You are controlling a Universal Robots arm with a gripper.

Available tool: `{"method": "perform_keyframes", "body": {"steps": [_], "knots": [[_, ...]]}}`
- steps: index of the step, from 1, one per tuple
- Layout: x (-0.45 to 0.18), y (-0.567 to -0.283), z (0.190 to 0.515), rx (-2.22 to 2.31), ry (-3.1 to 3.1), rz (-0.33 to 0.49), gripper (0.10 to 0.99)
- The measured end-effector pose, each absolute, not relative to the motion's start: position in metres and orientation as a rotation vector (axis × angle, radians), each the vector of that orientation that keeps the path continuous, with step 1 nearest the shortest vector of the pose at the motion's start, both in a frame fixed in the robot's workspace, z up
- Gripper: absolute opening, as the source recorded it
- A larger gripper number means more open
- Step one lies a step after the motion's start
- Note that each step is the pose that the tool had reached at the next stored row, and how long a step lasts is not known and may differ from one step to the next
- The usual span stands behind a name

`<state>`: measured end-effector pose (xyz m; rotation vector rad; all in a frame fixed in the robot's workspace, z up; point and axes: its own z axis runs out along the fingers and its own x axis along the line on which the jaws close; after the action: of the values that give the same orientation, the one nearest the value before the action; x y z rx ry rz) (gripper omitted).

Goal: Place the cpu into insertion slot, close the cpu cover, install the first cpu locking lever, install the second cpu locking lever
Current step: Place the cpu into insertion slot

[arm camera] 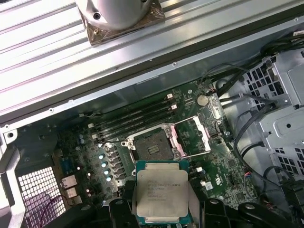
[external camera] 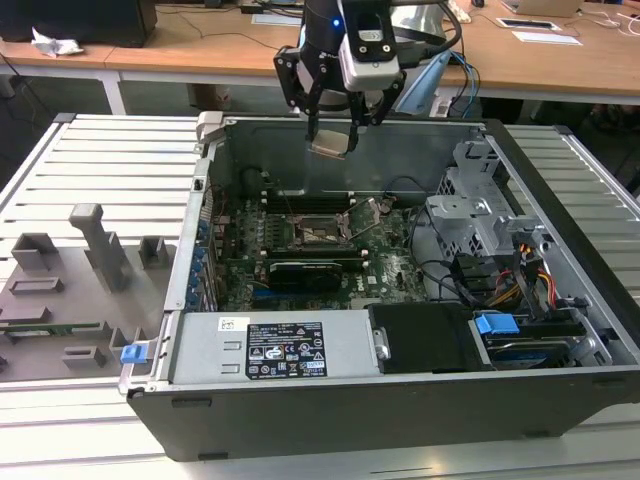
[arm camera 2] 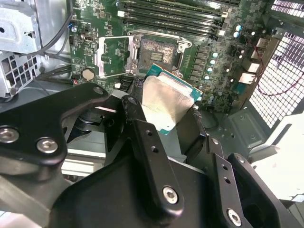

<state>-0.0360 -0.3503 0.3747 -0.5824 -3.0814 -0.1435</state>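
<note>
The jaws are closed on two opposite edges of the cpu [arm camera: 161, 197], holding it flat. The gripper [external camera: 333, 132] hangs at the upper middle of the exterior view, above the open computer case [external camera: 300, 405]. Below, well apart from the chip, the insertion slot [arm camera: 153, 147] lies bare, with the cpu cover [arm camera: 192, 137] swung open beside it.
</note>
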Motion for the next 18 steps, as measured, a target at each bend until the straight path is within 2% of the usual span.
{"method": "perform_keyframes", "body": {"steps": [18], "knots": [[-0.0362,-0.3503,0.3746,-0.689,-3.063,-0.144,0.525]]}}
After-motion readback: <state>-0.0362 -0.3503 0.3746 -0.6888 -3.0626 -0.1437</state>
